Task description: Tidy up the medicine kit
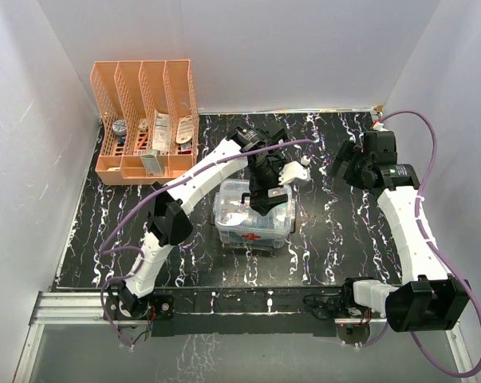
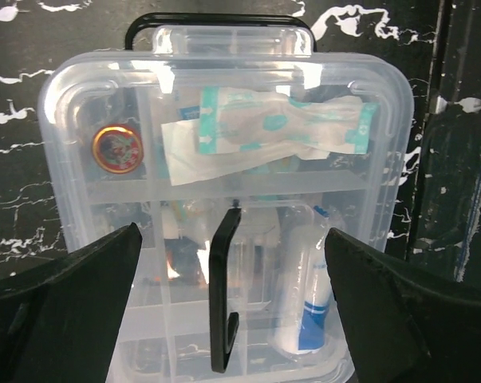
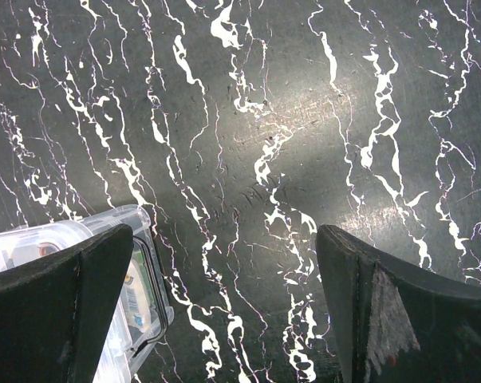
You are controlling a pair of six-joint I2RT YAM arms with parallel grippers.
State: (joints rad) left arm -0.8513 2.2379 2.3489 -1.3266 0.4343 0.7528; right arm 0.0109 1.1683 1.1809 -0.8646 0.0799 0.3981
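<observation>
Left tool [image 2: 232,231] hangs directly over the medicine kit [image 1: 238,225], fingers spread wide and gripping nothing. The dark handle [image 2: 224,295] of the lid [image 2: 360,104] lies between them. The kit stands on the tabletop [image 1: 336,231] at the centre of the overhead view, lid on, with dressings [image 2: 264,128] and a round tin [image 2: 116,149] visible through it. Right tool [image 3: 224,239] is spread and empty at the upper right of the overhead view. Judged step: opening the packed kit. The next move calls for closing the left tool on the handle, then lifting the lid off.
</observation>
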